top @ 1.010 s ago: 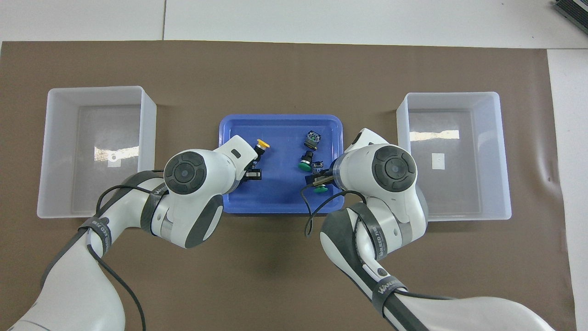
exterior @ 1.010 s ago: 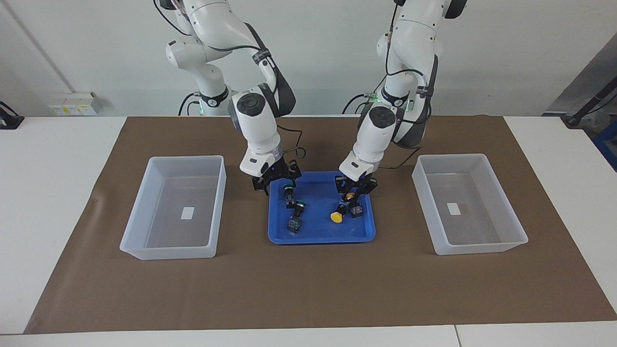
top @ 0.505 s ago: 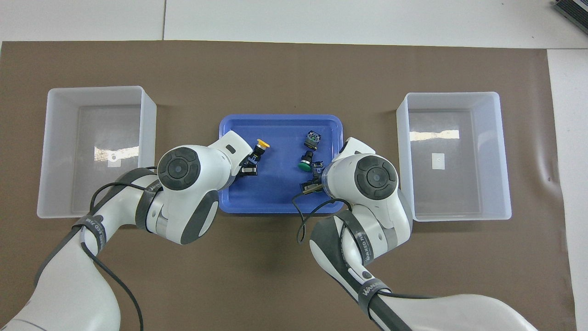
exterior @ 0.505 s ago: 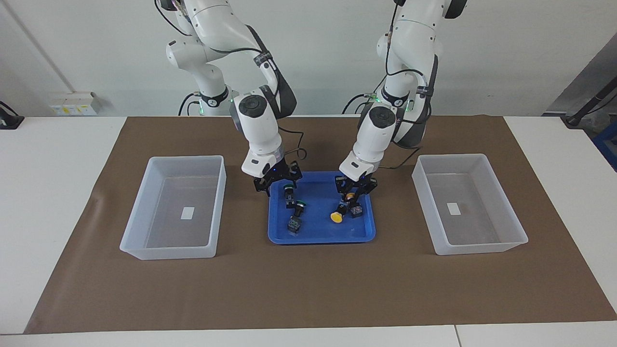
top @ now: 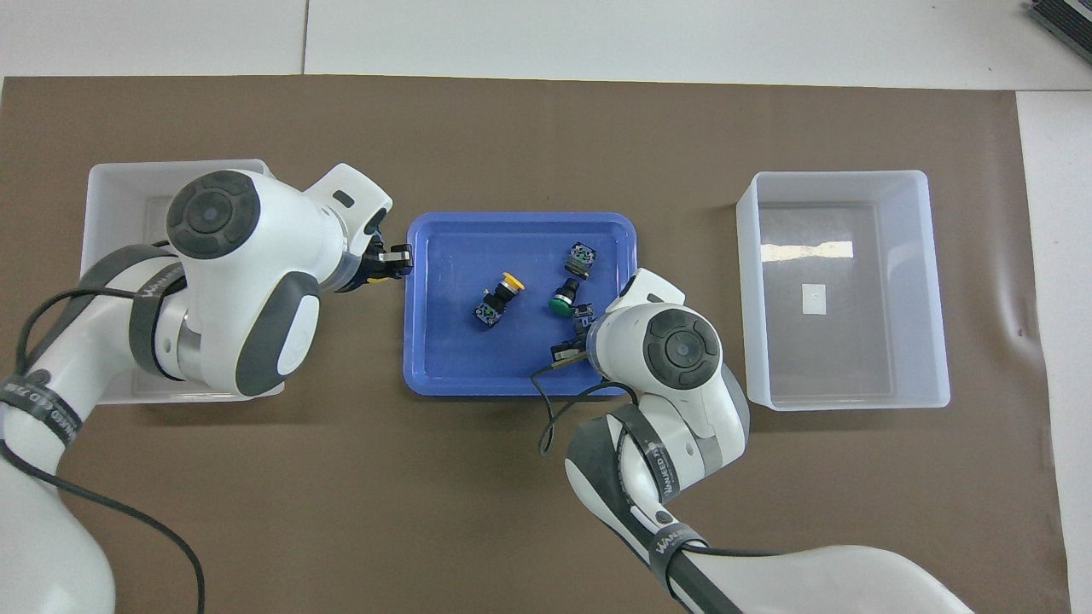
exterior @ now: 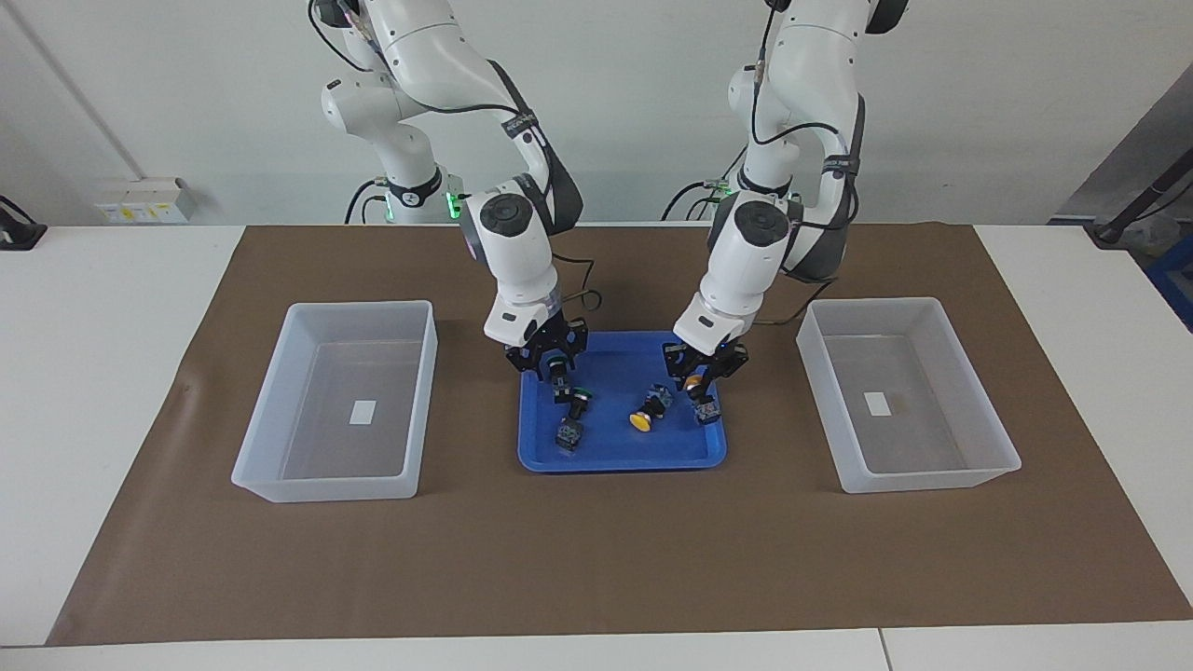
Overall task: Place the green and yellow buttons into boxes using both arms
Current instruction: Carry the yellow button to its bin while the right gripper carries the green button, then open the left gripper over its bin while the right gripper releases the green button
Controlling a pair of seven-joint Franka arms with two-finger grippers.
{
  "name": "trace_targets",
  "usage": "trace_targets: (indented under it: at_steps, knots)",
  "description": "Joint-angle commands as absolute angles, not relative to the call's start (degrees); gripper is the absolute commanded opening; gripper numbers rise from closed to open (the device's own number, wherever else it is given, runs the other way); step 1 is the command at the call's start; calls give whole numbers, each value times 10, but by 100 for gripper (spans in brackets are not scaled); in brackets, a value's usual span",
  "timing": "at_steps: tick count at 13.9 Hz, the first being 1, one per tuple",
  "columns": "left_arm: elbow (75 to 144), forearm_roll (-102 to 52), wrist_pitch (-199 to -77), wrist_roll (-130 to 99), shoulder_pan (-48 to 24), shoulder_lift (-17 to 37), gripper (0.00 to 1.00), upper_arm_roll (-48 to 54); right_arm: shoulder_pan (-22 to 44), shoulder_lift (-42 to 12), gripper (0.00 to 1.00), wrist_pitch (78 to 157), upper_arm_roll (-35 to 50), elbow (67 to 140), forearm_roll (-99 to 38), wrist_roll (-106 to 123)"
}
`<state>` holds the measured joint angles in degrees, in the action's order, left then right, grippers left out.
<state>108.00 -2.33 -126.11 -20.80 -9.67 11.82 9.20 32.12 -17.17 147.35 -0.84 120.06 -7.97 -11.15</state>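
Note:
A blue tray [exterior: 615,449] lies between the arms and also shows in the overhead view [top: 452,358]. My left gripper [exterior: 700,376] is shut on a yellow button [exterior: 706,403] and holds it just above the tray's edge toward the left arm's end; from overhead the gripper [top: 389,261] shows at that edge. My right gripper [exterior: 551,364] is closing on a green button [exterior: 558,371], low in the tray. The right wrist hides part of it from overhead. Loose in the tray are a yellow button [top: 501,298], a green button [top: 562,302] and a third button, block end up [top: 582,256].
Two clear plastic boxes stand on the brown mat beside the tray, one toward the right arm's end [exterior: 363,305] [top: 840,176], one toward the left arm's end [exterior: 876,302]. The left arm covers much of the latter from overhead [top: 119,168].
My left gripper has lifted a yellow button and carried it to the tray's edge toward its box. The loose yellow button shifted a little. My right gripper moved in over the green button.

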Motion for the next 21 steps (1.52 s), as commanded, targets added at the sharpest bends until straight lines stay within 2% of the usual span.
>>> trace_targets:
  at_steps: [1, 4, 6, 8, 10, 12, 17, 18, 20, 21]
  knots:
    - [1054, -30, -1209, -119, -35, 115, 0, 97, 318, -162, 0, 1465, -11, 1199, -91, -120]
    - [1044, -30, -1185, 14, 38, 115, 0, 96, 301, -110, 0, 1357, -19, 1166, -91, -120]
    - [1046, -30, -1186, 72, 69, 115, 0, 94, 263, -78, 0, 1270, -19, 1129, -90, -120]
    - [1057, -30, -1196, 116, 89, 111, 0, 92, 216, -44, 0, 1223, -20, 1110, -84, -117]
    - [1103, -30, -1247, 148, 101, 101, 0, 92, 156, -20, 0, 1208, -20, 1108, -80, -99]
    - [1153, -29, -1324, 151, 101, 104, 0, 92, 99, -18, 0, 1215, -20, 1111, -76, -34]
    - [1179, -29, -1378, 152, 101, 122, 0, 92, 5, -74, 0, 1292, -19, 1135, -76, 101]
    - [1179, -29, -1380, 152, 102, 122, 12, 92, -3, -87, 0, 1312, -19, 1140, -76, 110]
    - [1174, -29, -1379, 151, 103, 123, 47, 92, -17, -105, 0, 1357, -19, 1159, -76, 134]
    - [1168, -29, -1374, 151, 103, 127, 58, 91, -22, -111, 0, 1369, -19, 1166, -76, 147]
